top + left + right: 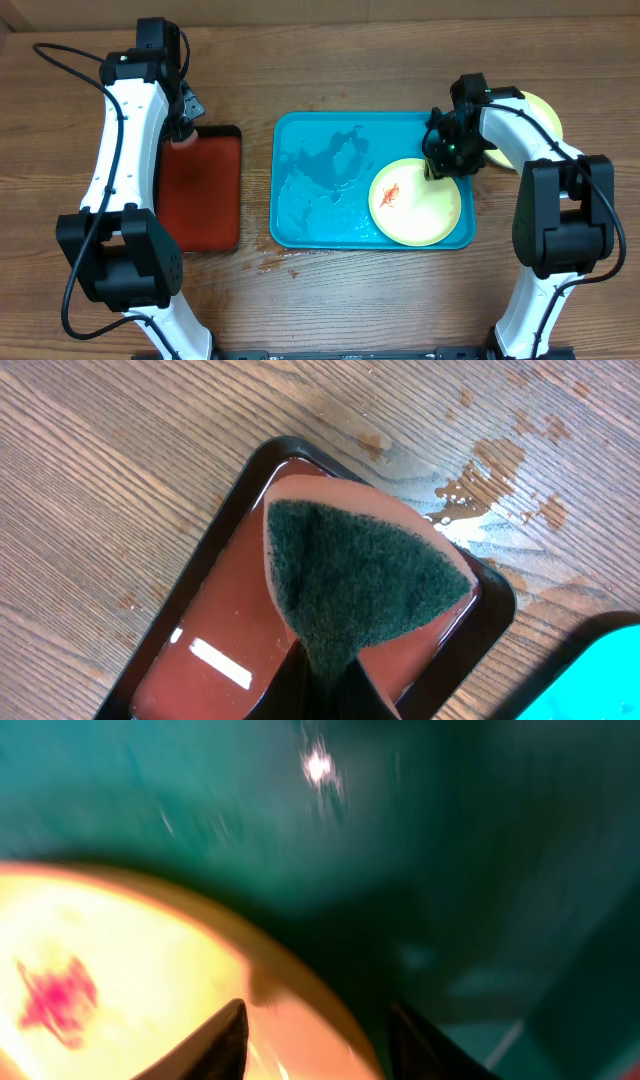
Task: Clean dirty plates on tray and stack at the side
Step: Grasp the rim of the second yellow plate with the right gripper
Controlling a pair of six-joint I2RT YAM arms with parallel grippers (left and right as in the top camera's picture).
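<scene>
Grasp step: right gripper [318,1035] straddles the one o'clock rim of the smeared plate [415,203], jaws apart, and should close next; left gripper [325,672] clamps the sponge [360,575].

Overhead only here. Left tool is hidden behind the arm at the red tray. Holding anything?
Observer: Yes. Left wrist shows the left tool shut on a sponge, green scrub side facing the camera, over the red tray, which looks wet and glossy.
Operator: Right tool on the plate?
Observer: Right wrist is blurred, but the right tool is open and straddles the rim of the yellow plate, with one finger over the plate and one over the turquoise tray.
</scene>
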